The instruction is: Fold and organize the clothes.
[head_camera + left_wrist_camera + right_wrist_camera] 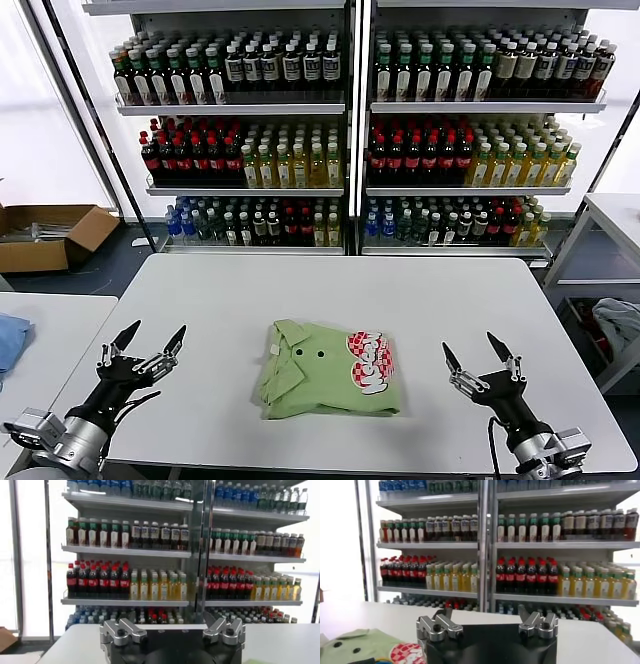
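Green polo shirt (328, 368) lies folded into a compact rectangle at the centre of the white surface (340, 290), collar at nine o'clock, checkered logo facing up, so I judge the folding essentially done. My left claw (148, 345) hovers at the shirt's nine o'clock, my right claw (478, 358) at its three o'clock, both released and empty, well apart from the fabric, probably parked clear so nothing disturbs the fold.
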Motion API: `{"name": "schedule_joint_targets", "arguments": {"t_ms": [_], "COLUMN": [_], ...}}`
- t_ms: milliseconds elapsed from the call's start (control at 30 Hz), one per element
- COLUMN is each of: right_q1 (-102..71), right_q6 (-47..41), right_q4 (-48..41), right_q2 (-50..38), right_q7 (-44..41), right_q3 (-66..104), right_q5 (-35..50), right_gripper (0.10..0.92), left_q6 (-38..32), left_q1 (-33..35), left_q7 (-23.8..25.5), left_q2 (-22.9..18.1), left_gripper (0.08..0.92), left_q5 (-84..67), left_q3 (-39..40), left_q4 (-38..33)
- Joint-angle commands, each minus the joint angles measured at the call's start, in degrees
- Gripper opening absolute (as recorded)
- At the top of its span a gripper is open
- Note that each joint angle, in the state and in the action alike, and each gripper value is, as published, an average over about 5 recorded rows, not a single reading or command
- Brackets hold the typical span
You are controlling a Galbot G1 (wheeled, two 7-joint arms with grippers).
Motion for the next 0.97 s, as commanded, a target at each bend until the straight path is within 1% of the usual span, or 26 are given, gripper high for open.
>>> {"name": "schedule_joint_targets", "arguments": {"t_ms": [33,200,533,967], "right_q1": [-1.47,-1.37,-1.87,-3.71], "right_q6": [-0.05,-1.16,-1.55,-1.86], "right_q4": [-0.21,-0.06,-0.01,0.63], "right_q2": [1.31,1.48,1.22,0.64], "right_q7": [-0.56,-0.18,-0.84,-1.2], "right_q3": [4.83,7.23,11.12,12.18], "right_q5": [0.86,4.67,4.58,4.56], "right_gripper": [0.823,0.823,0.823,0.823], "left_q6": [-0.05,-0.12,-1.11,-1.96], "left_q1": [0.07,-0.06,0.03,0.85], "left_q7": [4.7,5.43,7.07,7.56], "left_q2": [-0.28,-0.57,-1.41,-2.05], "left_gripper": [0.823,0.823,0.823,0.823], "left_q5": [-0.84,-0.76,-2.06,-2.02], "left_q3": [-3.79,-3.85,-5.11,-5.85], "left_q4": [1.04,1.28,2.18,2.48]}}
